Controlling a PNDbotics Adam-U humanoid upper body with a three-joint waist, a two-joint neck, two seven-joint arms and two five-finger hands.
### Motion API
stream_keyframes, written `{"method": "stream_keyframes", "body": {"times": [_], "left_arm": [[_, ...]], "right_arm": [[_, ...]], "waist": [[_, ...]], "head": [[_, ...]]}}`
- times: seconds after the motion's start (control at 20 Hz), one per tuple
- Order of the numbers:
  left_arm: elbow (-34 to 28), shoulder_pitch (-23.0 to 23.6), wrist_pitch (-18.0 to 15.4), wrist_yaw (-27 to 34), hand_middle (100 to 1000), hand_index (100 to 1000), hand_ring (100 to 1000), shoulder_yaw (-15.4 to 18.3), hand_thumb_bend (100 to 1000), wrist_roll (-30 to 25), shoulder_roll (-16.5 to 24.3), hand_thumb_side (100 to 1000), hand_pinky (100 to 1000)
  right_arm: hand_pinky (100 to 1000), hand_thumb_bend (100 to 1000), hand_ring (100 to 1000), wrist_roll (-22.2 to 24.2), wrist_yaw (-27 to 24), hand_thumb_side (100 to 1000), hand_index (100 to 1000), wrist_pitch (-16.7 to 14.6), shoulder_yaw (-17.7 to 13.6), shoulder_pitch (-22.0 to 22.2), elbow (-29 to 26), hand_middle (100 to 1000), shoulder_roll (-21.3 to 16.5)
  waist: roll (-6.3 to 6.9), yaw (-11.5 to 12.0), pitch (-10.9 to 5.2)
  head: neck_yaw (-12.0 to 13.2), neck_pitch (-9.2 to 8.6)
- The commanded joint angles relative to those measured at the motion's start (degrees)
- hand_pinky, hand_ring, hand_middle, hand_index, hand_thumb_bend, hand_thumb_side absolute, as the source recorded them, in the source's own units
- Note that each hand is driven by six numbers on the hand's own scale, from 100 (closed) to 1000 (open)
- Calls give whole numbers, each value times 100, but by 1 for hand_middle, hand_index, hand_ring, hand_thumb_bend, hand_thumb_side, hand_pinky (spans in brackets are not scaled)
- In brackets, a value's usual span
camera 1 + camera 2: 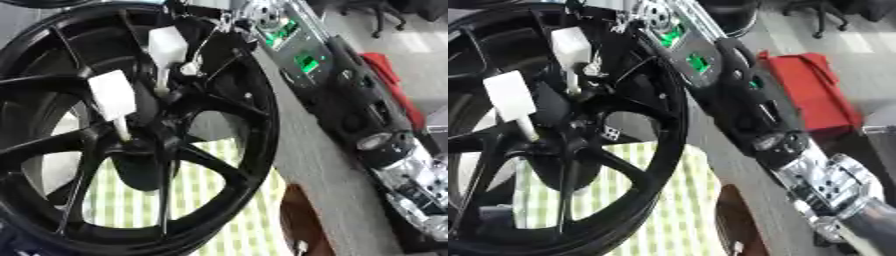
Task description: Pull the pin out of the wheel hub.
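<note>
wheel [236, 150]: glossy black, curved spokes, lying face up over the green-checked cloth [219, 220] | pins: two white, blocky heads on thin stems, one [112, 95] left of the hub [144, 145], one [166, 47] above it, both seated | my right hand [197, 30]: at the wheel's top rim by the upper pin, silver fingertips showing, grip unknown | my right arm [798, 160]: black and silver.

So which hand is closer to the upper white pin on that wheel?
Right. The right hand reaches in at the top, just right of the upper white pin on the black wheel. The left hand shows in neither view.
</note>
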Motion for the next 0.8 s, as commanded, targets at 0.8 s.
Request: {"method": "stream_keyframes", "body": {"times": [0.8], "left_arm": [[-68, -55, 70, -7, 584, 743, 882, 15, 659, -14, 89, 512, 806]], "right_arm": [[616, 344, 542, 35, -312, 203, 432, 238, -186, -407, -283, 281, -493]], "waist": [[-56, -36, -382]], "head": [[-112, 51]]}}
